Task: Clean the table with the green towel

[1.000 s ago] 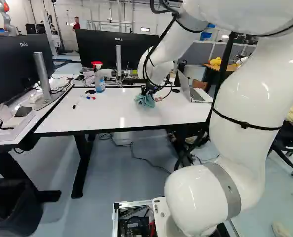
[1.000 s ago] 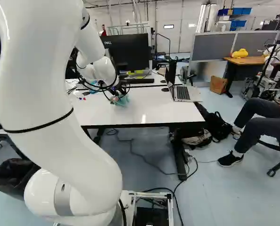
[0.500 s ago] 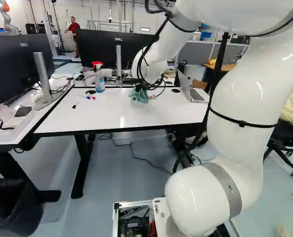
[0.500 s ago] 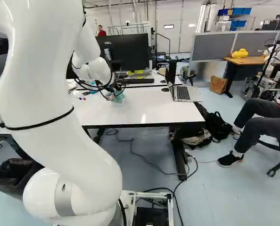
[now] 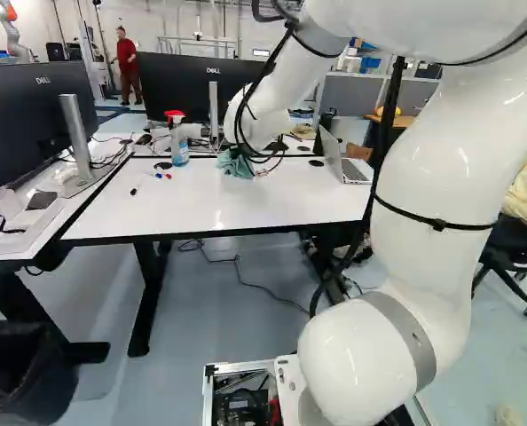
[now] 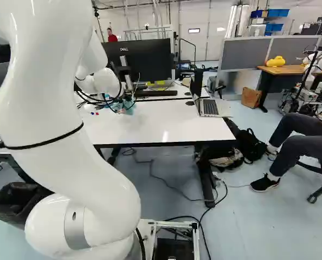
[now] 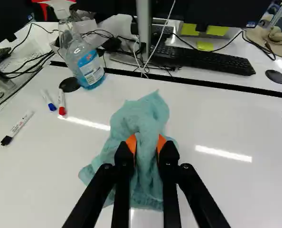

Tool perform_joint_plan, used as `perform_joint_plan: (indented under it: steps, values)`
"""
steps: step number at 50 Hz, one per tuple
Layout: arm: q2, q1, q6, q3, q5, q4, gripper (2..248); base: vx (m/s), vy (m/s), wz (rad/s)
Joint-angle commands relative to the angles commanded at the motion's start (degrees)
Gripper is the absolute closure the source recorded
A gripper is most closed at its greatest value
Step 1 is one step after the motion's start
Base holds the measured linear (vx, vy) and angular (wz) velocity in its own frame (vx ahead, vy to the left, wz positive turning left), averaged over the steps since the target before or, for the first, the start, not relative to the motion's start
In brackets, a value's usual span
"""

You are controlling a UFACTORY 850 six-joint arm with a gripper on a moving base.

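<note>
Green towel [image 7: 143, 114], one, in end effector [image 5: 246, 152]; three markers [image 7: 19, 126], one spray bottle [image 7: 86, 61].

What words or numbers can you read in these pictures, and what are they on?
"DELL" on the black monitor at the left of the left base view.
"DELL" on the black monitor behind the spray bottle.
Too small or blurred to read: the bottle's label, the markers, any other print.
</note>
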Motion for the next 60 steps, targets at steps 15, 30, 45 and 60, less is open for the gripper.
perform_joint_plan:
  steps: [15,30,45,60]
  values:
    - [-1.84,2.44,0.00,-0.05,2.63,0.00,185,0.000,0.000,0.000]
    - [-4.79,4.71,0.00,-1.33,4.48,0.00,185,0.000,0.000,0.000]
    - [-6.65,6.27,0.00,-1.37,4.96,0.00,185,0.000,0.000,0.000]
    - [-8.46,6.67,0.00,-1.35,4.96,0.00,185,0.000,0.000,0.000]
